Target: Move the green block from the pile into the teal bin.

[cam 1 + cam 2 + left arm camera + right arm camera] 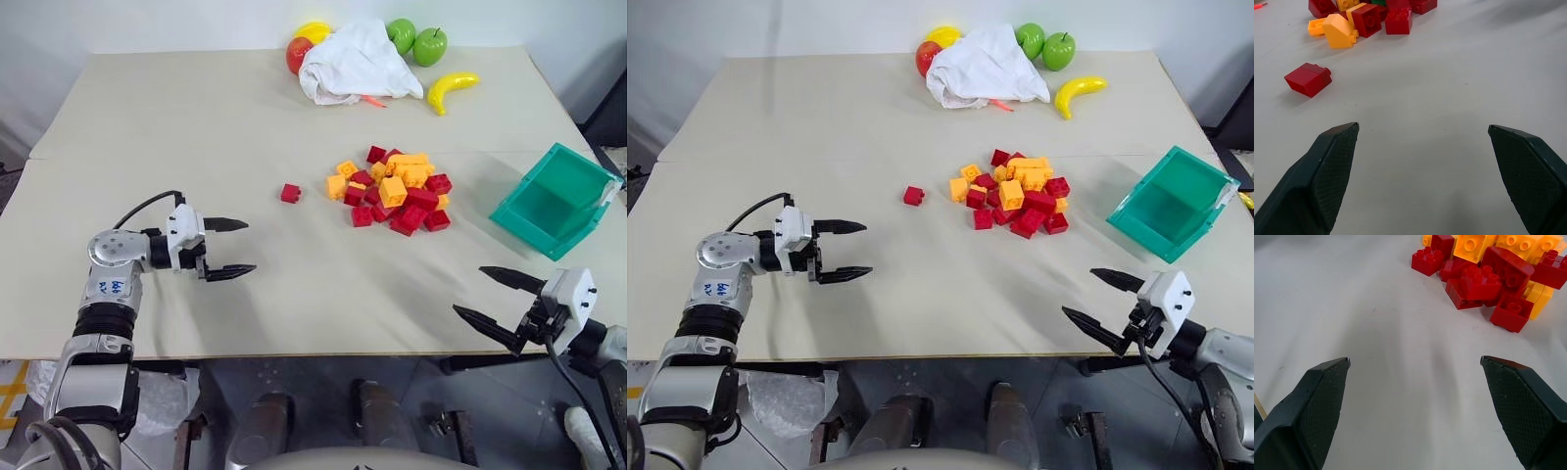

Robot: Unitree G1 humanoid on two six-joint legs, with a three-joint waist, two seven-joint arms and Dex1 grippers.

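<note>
Both grippers are standing wide apart and empty: I'm holding the right gripper (502, 301) low at the near right edge of the table (196, 127), and the left gripper (227, 248) over bare tabletop on the near left, both aimed roughly toward the middle. Nothing is being touched.

Further out, one stray red brick (290, 193) is lying just left of the pile (395, 190). The green block (1379, 2) is barely showing: a sliver of dark green at the far edge of the left wrist view, wedged among red bricks, mostly buried. From the head cameras I can't pick it out at all.

My read: I'm in the approach step, nothing moved yet. To do it well I'm thinking of coming in with the right gripper, narrowing the jaws before entering so neighbours aren't dragged along, and pinching the green block alone.

Right of the pile, well apart from it, the teal bin (554, 201) is sitting tilted, opening facing me, looking empty inside. Beyond, fruit (418, 41) and a white cloth (355, 63) are sitting at the far edge.
</note>
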